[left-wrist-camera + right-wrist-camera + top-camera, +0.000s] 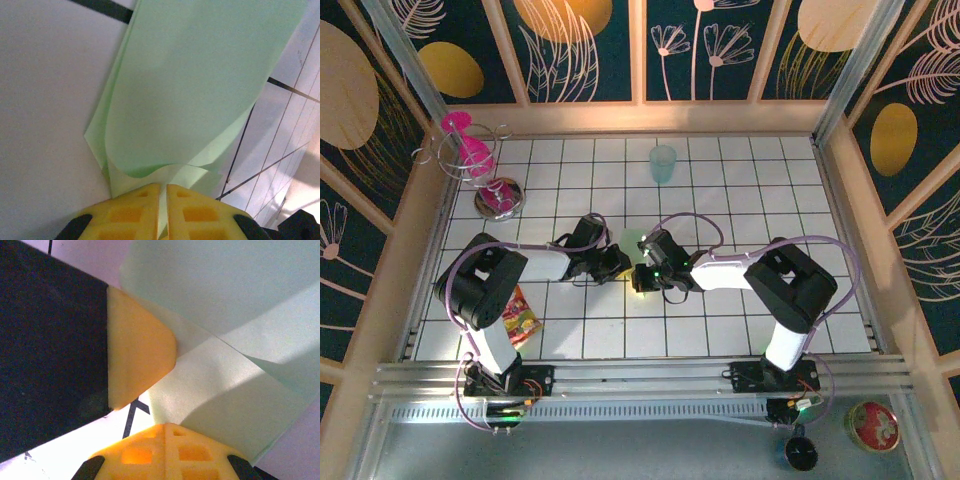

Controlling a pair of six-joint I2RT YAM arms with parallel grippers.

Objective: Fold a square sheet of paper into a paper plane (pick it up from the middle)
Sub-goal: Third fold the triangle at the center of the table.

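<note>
The light green square sheet of paper (633, 240) lies between both grippers on the middle of the table, bent and curled over on itself. In the left wrist view the paper (200, 75) rises in a loose curl above my left gripper (163, 187), and a thin strip of it shows between the yellow fingers. My right gripper (165, 426) is shut at the sheet's lower edge (225, 385). One yellow fingertip (137, 360) of the left gripper presses the paper just beside it. From above, the left gripper (620, 262) and right gripper (642, 272) almost touch.
A translucent teal cup (663, 163) stands at the back centre. A wire stand with a pink glass (470, 150) and a round dish (498, 197) sit at the back left. A snack packet (520, 315) lies by the left arm. A round tin (873, 425) sits off the table, front right.
</note>
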